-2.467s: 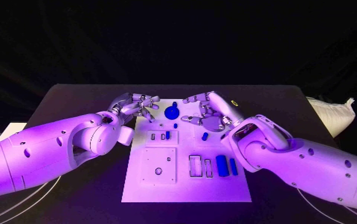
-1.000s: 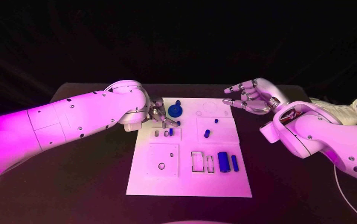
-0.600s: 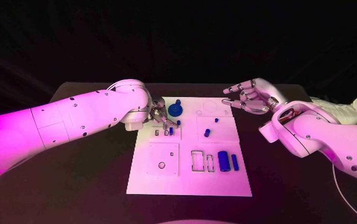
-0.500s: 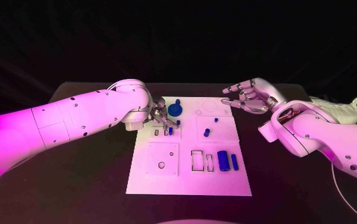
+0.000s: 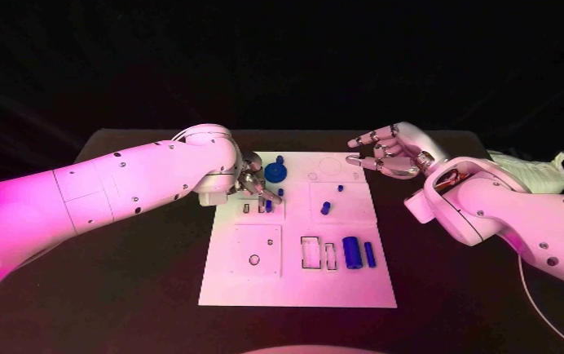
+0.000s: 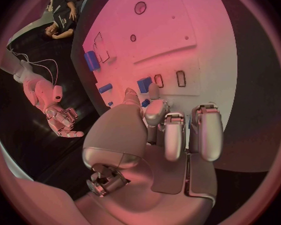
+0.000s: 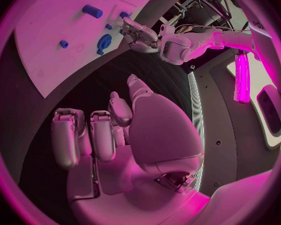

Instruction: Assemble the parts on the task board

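The white task board lies mid-table. My left hand hovers over its far left part, fingers stretched toward a small blue piece standing in a slot. A tiny blue peg shows between the thumb and a finger; whether it is pinched I cannot tell. A round blue part sits just beyond the hand. My right hand hangs past the board's far right corner, fingers half curled, holding nothing. Two blue cylinders lie near the front right.
Two more small blue pieces sit mid-board. Empty slots lie beside the standing piece. A pale bag lies at the table's right edge. Bare black table flanks the board on both sides.
Since 2.5 s ago the right hand has left the board for its far right corner. Over the last second it crept slightly left, and the left hand barely moved.
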`<action>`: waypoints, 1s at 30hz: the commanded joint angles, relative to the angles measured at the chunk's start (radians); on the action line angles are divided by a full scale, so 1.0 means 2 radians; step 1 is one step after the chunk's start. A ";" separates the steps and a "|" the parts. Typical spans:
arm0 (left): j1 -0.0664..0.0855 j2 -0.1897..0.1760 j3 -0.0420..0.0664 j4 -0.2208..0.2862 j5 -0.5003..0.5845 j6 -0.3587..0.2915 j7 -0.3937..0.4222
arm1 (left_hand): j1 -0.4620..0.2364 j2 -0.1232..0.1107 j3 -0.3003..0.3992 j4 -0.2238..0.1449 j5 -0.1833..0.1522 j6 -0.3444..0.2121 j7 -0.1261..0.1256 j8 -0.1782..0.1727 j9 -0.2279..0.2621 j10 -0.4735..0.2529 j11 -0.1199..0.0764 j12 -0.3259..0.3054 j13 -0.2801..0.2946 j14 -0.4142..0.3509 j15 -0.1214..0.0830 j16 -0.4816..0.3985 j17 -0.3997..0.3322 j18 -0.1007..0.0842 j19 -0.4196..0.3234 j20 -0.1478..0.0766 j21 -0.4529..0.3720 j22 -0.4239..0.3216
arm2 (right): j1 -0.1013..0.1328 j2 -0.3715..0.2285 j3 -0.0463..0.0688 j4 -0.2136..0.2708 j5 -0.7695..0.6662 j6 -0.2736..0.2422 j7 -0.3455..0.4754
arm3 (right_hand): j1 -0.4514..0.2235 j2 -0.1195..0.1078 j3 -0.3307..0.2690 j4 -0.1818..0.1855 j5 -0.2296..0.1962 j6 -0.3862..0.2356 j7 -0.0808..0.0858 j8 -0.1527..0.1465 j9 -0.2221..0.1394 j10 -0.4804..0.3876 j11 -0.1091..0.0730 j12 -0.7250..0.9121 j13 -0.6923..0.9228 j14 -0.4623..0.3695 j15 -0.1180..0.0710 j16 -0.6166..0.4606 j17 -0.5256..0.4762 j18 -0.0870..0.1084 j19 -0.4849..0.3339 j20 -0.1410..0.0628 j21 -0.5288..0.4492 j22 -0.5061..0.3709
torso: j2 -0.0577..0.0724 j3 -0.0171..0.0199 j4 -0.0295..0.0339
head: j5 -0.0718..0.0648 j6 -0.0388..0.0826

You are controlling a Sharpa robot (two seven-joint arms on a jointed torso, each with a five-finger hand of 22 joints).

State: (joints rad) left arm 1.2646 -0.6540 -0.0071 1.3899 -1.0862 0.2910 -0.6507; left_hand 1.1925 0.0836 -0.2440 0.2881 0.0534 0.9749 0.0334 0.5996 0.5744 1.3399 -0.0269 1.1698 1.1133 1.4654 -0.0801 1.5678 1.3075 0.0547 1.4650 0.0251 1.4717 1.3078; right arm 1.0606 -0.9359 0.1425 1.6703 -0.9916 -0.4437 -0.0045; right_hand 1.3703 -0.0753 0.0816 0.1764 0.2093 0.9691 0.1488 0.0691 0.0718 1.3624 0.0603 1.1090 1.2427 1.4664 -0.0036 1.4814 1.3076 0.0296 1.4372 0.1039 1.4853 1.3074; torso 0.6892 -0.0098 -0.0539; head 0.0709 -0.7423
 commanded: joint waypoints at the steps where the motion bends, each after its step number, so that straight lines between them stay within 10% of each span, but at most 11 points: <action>1: 0.000 0.003 0.000 -0.001 0.007 0.016 -0.001 | 0.005 0.000 0.002 -0.002 -0.002 -0.004 0.001 0.003 0.002 -0.001 -0.002 0.002 0.001 0.053 -0.004 0.002 0.132 -0.010 0.015 -0.001 0.003 0.053 | -0.001 0.001 0.000 0.001 -0.006 0.009 -0.002 | -0.001 0.006 -0.002 0.000 0.002 0.004 0.001 -0.001 -0.001 -0.004 0.001 -0.002 0.000 0.033 -0.003 -0.003 0.053 0.007 -0.002 0.000 -0.003 0.048 | 0.000 0.0000 0.0005 | 0.000 -0.001; 30: -0.001 0.012 -0.001 -0.011 0.016 0.024 -0.002 | 0.093 0.024 0.064 -0.031 -0.001 -0.020 -0.003 0.004 0.023 -0.003 -0.006 -0.002 0.000 0.053 -0.007 0.002 0.132 -0.010 0.015 -0.004 0.003 0.056 | -0.001 0.004 0.000 0.003 -0.006 0.014 -0.004 | -0.002 0.008 -0.002 0.001 0.003 0.004 0.001 -0.001 -0.001 -0.004 0.001 -0.002 -0.001 0.034 -0.003 -0.003 0.053 0.007 -0.002 0.000 -0.004 0.047 | 0.001 0.0001 0.0004 | -0.001 -0.005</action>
State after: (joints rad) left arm 1.2645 -0.6350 -0.0068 1.3690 -1.0674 0.3165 -0.6519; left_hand 1.3638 0.1260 -0.1214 0.2296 0.0511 0.9410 0.0284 0.6119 0.6206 1.3342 -0.0323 1.1727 1.1161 1.4657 -0.0876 1.5678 1.3074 0.0547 1.4650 0.0252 1.4755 1.3076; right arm 1.0603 -0.9284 0.1420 1.6750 -0.9932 -0.4330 -0.0123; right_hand 1.3635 -0.0685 0.0816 0.1764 0.2091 0.9728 0.1524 0.0691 0.0718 1.3625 0.0604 1.1091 1.2419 1.4664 -0.0036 1.4776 1.3074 0.0296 1.4373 0.1039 1.4816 1.3079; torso 0.6903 -0.0096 -0.0528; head 0.0692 -0.7510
